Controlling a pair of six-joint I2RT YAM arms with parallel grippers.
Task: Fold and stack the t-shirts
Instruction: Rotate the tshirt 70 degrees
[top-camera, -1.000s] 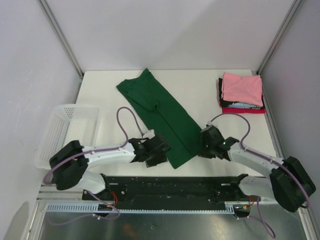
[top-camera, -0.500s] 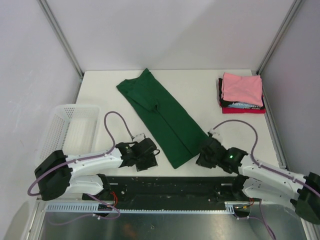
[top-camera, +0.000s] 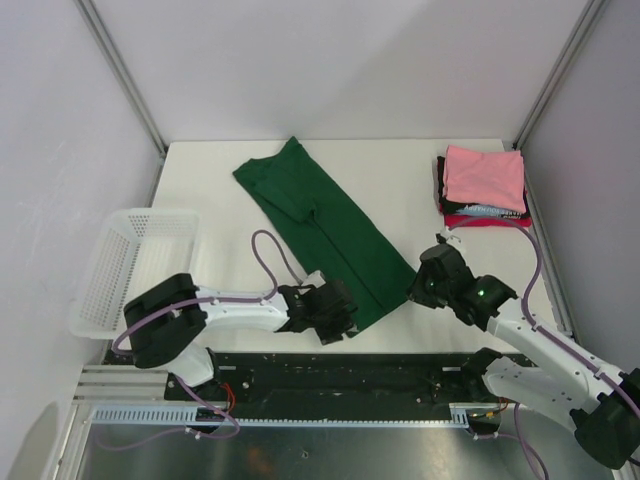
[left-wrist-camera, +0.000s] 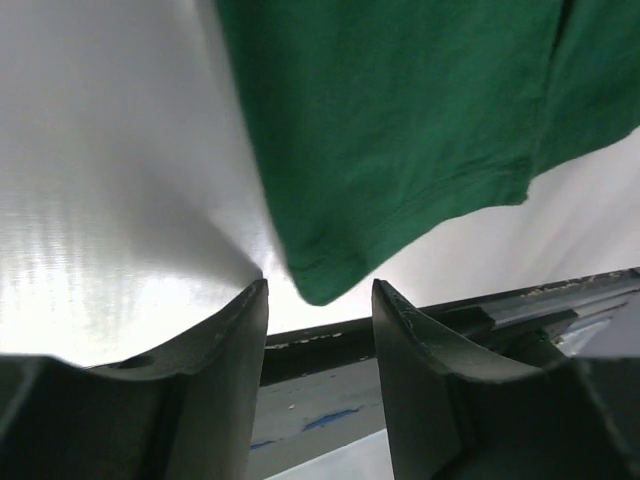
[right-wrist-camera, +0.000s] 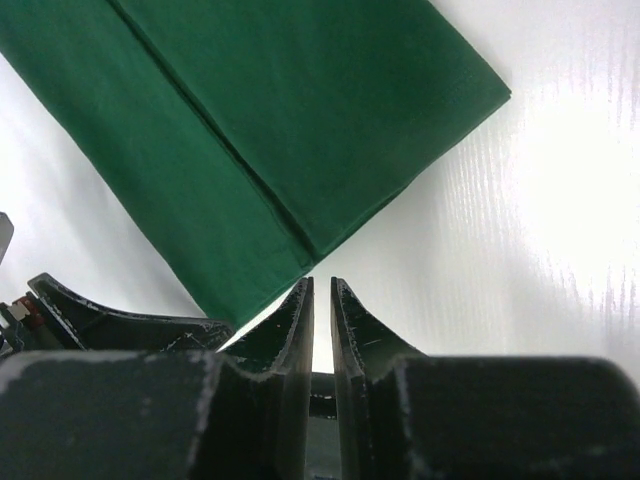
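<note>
- Top external view, progress: green t-shirt (top-camera: 322, 232) lies on the table (top-camera: 395, 185) as a long narrow strip, running diagonally from far left-centre to the near edge. The lengthwise folding looks done; the crosswise folds and the move to the pile are judged not yet done.
- Top external view, finished pile: folded stack (top-camera: 484, 190) at the far right corner, pink t-shirt (top-camera: 485, 172) on top, black and red layers showing beneath it.
- Top external view, container: white mesh basket (top-camera: 150, 216) at the left edge, partly overhanging the table; nothing visible inside it.
- Top external view, arms: left gripper (top-camera: 338, 312) is at the strip's near end, and right gripper (top-camera: 420, 290) is just beside the strip's right edge.
- Left wrist view: left gripper (left-wrist-camera: 318, 292) has its jaws moderately apart, with the green t-shirt (left-wrist-camera: 400, 120) hem corner just beyond the gap. Nothing is clamped.
- Right wrist view: right gripper (right-wrist-camera: 321, 285) has its jaws drawn to a thin slit and is empty. The green t-shirt (right-wrist-camera: 300, 110) near corner lies just ahead, with its folded edge showing.
</note>
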